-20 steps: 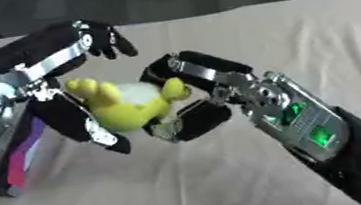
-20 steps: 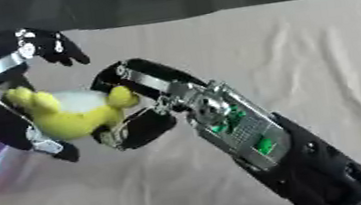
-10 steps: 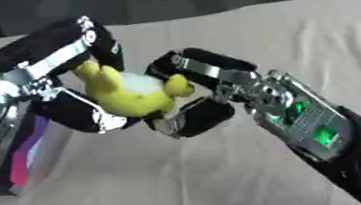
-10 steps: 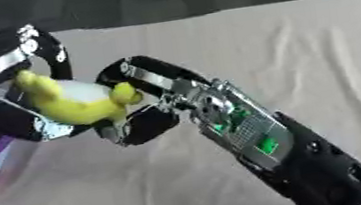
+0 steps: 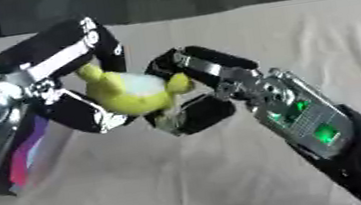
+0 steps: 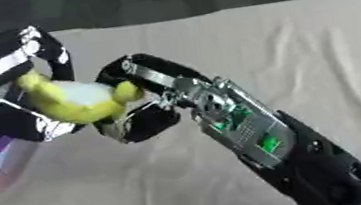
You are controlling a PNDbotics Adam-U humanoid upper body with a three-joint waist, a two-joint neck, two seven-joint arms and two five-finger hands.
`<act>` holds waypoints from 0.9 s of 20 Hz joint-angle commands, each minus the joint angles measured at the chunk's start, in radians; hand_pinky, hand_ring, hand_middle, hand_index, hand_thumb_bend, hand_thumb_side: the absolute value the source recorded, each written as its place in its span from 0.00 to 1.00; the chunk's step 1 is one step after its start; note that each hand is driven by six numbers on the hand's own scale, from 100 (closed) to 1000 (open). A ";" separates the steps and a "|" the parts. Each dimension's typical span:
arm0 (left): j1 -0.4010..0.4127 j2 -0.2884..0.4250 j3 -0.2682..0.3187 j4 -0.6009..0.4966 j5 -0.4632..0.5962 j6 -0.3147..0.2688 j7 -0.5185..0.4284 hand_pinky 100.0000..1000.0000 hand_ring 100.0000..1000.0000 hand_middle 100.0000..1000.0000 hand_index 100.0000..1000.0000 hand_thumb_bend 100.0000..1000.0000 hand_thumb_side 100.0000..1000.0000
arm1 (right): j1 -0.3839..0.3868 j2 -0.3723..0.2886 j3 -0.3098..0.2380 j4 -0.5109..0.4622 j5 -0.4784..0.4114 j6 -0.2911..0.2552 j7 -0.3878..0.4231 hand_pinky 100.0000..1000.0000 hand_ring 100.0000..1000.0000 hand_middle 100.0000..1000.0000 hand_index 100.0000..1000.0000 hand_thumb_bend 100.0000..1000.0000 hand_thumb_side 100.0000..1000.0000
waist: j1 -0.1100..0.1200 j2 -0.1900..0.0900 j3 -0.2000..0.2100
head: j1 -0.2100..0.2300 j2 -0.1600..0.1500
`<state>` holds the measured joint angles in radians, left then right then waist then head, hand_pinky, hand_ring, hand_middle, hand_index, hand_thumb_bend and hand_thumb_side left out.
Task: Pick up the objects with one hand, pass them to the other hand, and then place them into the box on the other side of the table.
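above the box [image 5: 28, 156], left hand [image 5: 68, 64] gripping yellow toy [image 5: 134, 93], right hand [image 5: 196, 89] touching

Legible markings: none found.
White marks on the left hand [image 5: 74, 79] at upper left are too blurred to read.

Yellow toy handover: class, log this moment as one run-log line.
stage: handover | left hand: curled round yellow toy | right hand: fingers also on toy | box: below left hand, toy not yet in
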<state>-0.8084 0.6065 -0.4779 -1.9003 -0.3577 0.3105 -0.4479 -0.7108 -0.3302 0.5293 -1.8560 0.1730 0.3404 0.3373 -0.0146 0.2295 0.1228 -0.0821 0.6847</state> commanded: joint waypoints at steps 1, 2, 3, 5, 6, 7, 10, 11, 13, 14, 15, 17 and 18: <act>0.001 0.044 0.048 -0.019 0.013 0.009 0.046 0.66 0.40 0.22 0.30 0.32 0.00 | -0.005 -0.033 -0.008 -0.037 0.026 -0.018 0.018 0.89 0.86 0.85 0.90 0.44 0.79 | 0.003 -0.023 -0.002 | -0.003 0.008; 0.010 0.057 0.062 -0.025 0.013 0.012 0.071 0.66 0.39 0.21 0.30 0.32 0.00 | -0.003 -0.044 -0.010 -0.039 0.033 -0.017 0.018 0.89 0.86 0.85 0.90 0.43 0.80 | 0.002 -0.024 -0.002 | -0.003 0.013; 0.023 0.071 0.079 -0.028 0.019 0.020 0.099 0.66 0.38 0.21 0.29 0.32 0.00 | 0.000 -0.056 -0.013 -0.041 0.034 -0.017 0.016 0.89 0.86 0.85 0.90 0.42 0.80 | 0.002 -0.024 -0.003 | -0.002 0.017; 0.051 0.101 0.110 -0.030 0.037 0.033 0.143 0.66 0.37 0.19 0.28 0.33 0.00 | 0.005 -0.078 -0.021 -0.049 0.029 -0.014 0.010 0.89 0.86 0.85 0.90 0.41 0.79 | 0.002 -0.025 -0.004 | 0.003 0.022; 0.071 0.124 0.129 -0.027 0.046 0.041 0.163 0.66 0.37 0.19 0.28 0.34 0.00 | 0.008 -0.094 -0.030 -0.056 0.024 -0.013 0.005 0.89 0.86 0.85 0.90 0.41 0.79 | 0.002 -0.024 -0.004 | 0.008 0.022; 0.092 0.145 0.148 -0.025 0.057 0.048 0.182 0.66 0.37 0.19 0.28 0.34 0.00 | 0.011 -0.110 -0.039 -0.065 0.019 -0.011 -0.002 0.89 0.86 0.85 0.90 0.41 0.78 | 0.002 -0.024 -0.005 | 0.014 0.022; 0.161 0.209 0.209 -0.011 0.090 0.068 0.231 0.66 0.38 0.19 0.28 0.34 0.00 | 0.025 -0.160 -0.071 -0.087 0.004 0.002 -0.033 0.89 0.85 0.85 0.89 0.40 0.74 | 0.002 -0.023 -0.005 | 0.037 0.014; 0.184 0.229 0.228 -0.005 0.098 0.073 0.250 0.66 0.38 0.19 0.28 0.35 0.00 | 0.029 -0.175 -0.081 -0.093 0.000 0.008 -0.045 0.89 0.85 0.85 0.89 0.39 0.73 | 0.000 -0.023 -0.005 | 0.046 0.010; 0.223 0.263 0.260 0.006 0.111 0.079 0.283 0.66 0.38 0.19 0.28 0.35 0.00 | 0.033 -0.198 -0.098 -0.103 -0.009 0.018 -0.064 0.89 0.85 0.85 0.89 0.39 0.71 | -0.002 -0.023 -0.006 | 0.059 0.004; 0.240 0.275 0.274 0.016 0.114 0.084 0.296 0.66 0.38 0.19 0.28 0.35 0.00 | 0.035 -0.208 -0.106 -0.106 -0.011 0.022 -0.072 0.88 0.84 0.84 0.89 0.38 0.67 | -0.004 -0.022 -0.005 | 0.065 0.002; 0.264 0.294 0.297 0.037 0.112 0.091 0.316 0.66 0.38 0.19 0.28 0.35 0.00 | 0.039 -0.225 -0.120 -0.109 -0.012 0.028 -0.087 0.88 0.84 0.84 0.89 0.38 0.65 | -0.006 -0.021 -0.004 | 0.075 0.000; 0.301 0.317 0.334 0.080 0.111 0.095 0.348 0.66 0.38 0.19 0.28 0.35 0.00 | 0.044 -0.250 -0.141 -0.116 -0.016 0.036 -0.114 0.88 0.84 0.84 0.88 0.37 0.60 | -0.009 -0.020 -0.002 | 0.097 -0.006; 0.313 0.323 0.349 0.105 0.111 0.094 0.362 0.66 0.39 0.20 0.29 0.34 0.00 | 0.045 -0.260 -0.150 -0.120 -0.019 0.040 -0.125 0.88 0.84 0.84 0.88 0.37 0.60 | -0.011 -0.019 -0.001 | 0.110 -0.010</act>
<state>-0.4887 0.8803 -0.1668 -1.8111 -0.2474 0.4030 -0.1071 -0.6559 -0.5548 0.4036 -1.9532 0.1618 0.3765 0.2292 -0.0164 0.2294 0.1200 0.0131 0.6894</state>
